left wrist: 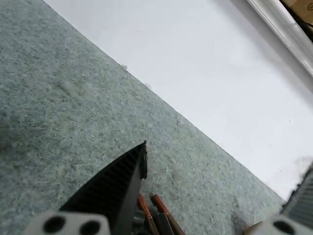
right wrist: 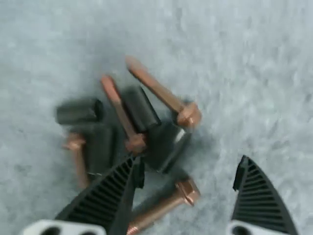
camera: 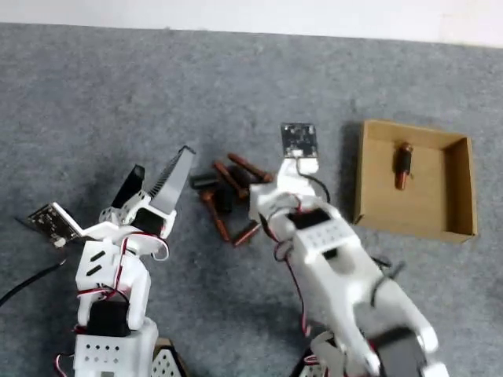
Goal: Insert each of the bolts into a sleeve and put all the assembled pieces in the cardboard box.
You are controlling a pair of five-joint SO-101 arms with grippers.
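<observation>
Several copper bolts [camera: 250, 166] and black sleeves [camera: 206, 181] lie in a loose pile on the grey mat. In the right wrist view my right gripper [right wrist: 190, 166] hangs open just above this pile, with one bolt [right wrist: 166, 205] lying between its fingers and a sleeve [right wrist: 142, 107] farther off. My left gripper [camera: 163, 161] stands open and holds nothing, just left of the pile, tilted up off the mat. The left wrist view catches two bolt tips [left wrist: 156, 210] beside its black finger [left wrist: 117, 191]. One assembled piece [camera: 402, 165] lies in the cardboard box [camera: 369, 181].
The box sits to the right of the pile, close beside the right arm [camera: 314, 228]. Bare grey mat [camera: 118, 94] stretches behind and to the left. A white floor strip [camera: 236, 12] runs past the mat's far edge.
</observation>
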